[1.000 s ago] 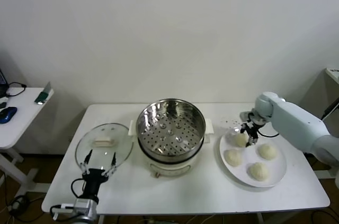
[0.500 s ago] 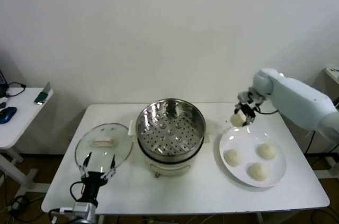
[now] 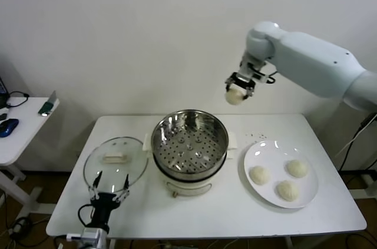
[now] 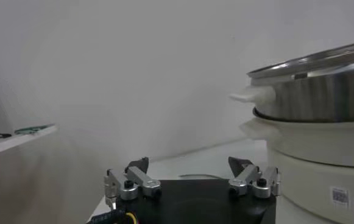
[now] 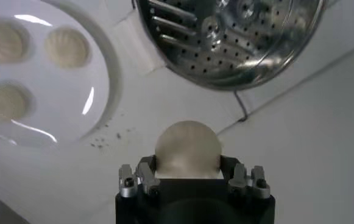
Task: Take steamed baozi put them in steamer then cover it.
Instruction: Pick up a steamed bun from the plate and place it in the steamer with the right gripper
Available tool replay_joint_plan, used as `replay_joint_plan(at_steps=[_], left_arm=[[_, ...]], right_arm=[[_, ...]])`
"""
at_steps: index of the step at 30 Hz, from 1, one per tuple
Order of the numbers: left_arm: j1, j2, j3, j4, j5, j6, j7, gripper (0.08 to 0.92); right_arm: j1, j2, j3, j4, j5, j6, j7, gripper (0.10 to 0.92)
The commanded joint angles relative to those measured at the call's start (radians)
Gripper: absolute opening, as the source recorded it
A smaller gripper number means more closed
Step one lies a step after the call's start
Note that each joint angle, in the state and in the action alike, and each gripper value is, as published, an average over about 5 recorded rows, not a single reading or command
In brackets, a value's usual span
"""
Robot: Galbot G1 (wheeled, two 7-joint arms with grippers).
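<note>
My right gripper [image 3: 238, 90] is shut on one steamed baozi [image 3: 235, 96] and holds it high in the air, above and to the right of the steamer [image 3: 189, 140]. The wrist view shows the bun [image 5: 187, 150] between the fingers of the right gripper [image 5: 187, 172], with the steamer's perforated floor [image 5: 237, 30] below. Three baozi [image 3: 287, 190] lie on the white plate [image 3: 309, 200] at the right. The glass cover [image 3: 115, 160] with its cream handle lies flat on the table left of the steamer. My left gripper [image 3: 109, 185] is open and empty at the table's front left, by the cover.
The white table [image 3: 218, 219] holds everything. A small side table [image 3: 17, 131] with a blue mouse and a green item stands at far left. A white wall is behind. In the left wrist view the steamer's side [image 4: 323, 122] is close beside the left gripper [image 4: 192, 173].
My right gripper has lifted one baozi off the plate and carried it up and to the left, toward the steamer. The left gripper has barely moved.
</note>
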Motion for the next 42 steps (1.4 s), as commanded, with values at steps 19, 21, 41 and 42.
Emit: replay_joint_plan(at_steps=[19,21,41,42], left_arm=[[0.039,0.018,-0.027,-0.01,-0.027,-0.004,-0.002,0.823],[0.039,0.018,-0.027,-0.009,-0.029,-0.004,-0.003,0.823],[0.025,0.012,-0.014,-0.002,-0.019,-0.003,-0.003,0.823],[0.023,0.013,-0.012,0.0,-0.018,-0.003,-0.003,0.823]], right_arm=[[-0.293,0.211,0.094,-0.017,-0.354,0.112,0.018,0.687],[-0.31,0.213,0.099,-0.023,-0.377,0.117,0.024,0.687],[-0.357,0.233,0.151,-0.064,-0.5,0.163,0.062,0.822],[-0.346,0.225,0.152,-0.051,-0.492,0.165,0.058,0.822]])
